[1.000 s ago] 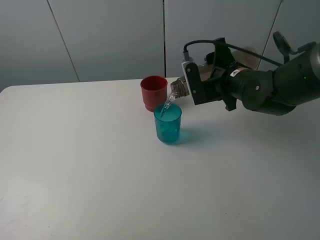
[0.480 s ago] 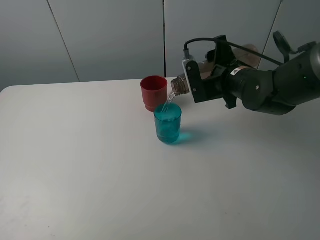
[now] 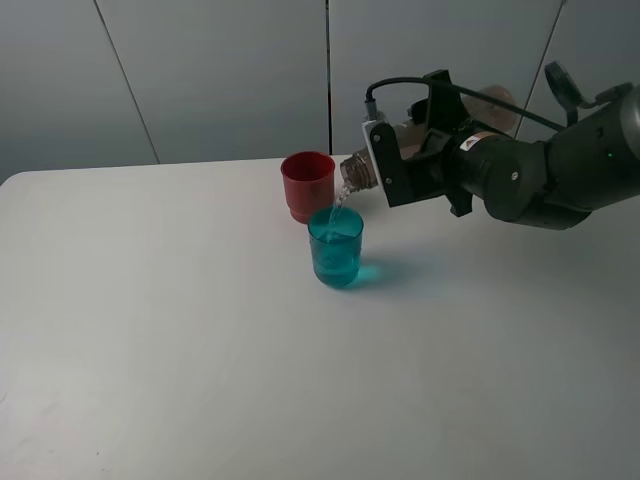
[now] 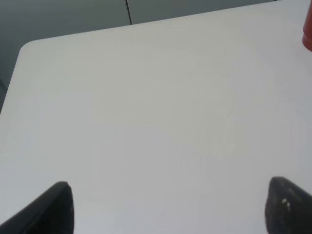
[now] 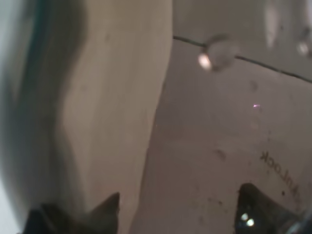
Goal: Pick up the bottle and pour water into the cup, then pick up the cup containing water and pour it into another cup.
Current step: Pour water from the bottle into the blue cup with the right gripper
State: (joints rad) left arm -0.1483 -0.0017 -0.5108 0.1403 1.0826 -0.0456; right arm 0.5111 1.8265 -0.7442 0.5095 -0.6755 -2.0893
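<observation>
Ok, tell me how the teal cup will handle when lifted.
The teal cup likely weighs more than it looks: water runs in from the bottle. Its smooth tapered sides may slip. Open-topped, it could spill if tilted.

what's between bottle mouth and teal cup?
Only a thin stream of water, falling from the bottle into the teal cup; shown in the exterior high view.
</observation>
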